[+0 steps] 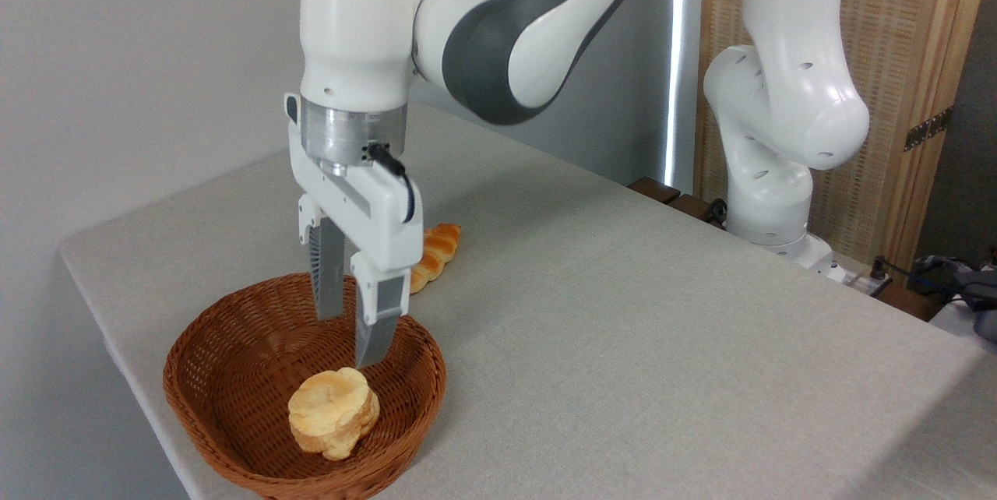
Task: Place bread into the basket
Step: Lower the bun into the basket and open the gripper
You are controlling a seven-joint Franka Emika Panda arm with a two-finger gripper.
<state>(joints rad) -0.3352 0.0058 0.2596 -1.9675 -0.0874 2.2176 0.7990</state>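
Fixed camera view. I see the arm (498,25) reaching in from the upper right, with its wrist pointing straight down over the basket (234,375). The gripper (350,340) hangs above the basket's interior; its two fingers (329,274) are fully open and hold nothing, with their tips clear of everything below. The bun (333,412) lies inside the basket, flat on its base with its pale toasted top facing up, at about 5 o'clock from the basket's centre and just below the nearer fingertip without touching it. The basket sits on the counter (623,329) near the counter's front left edge. A braided loaf (433,249) lies on the counter outside the basket, at about 1 o'clock from it, partly hidden behind the gripper body. The arm's base (779,235) stands at the counter's far right side, at roughly 3 o'clock from the gripper, in front of a wooden screen (903,56). A dark cable (393,173) loops from the wrist flange down the side of the gripper housing.
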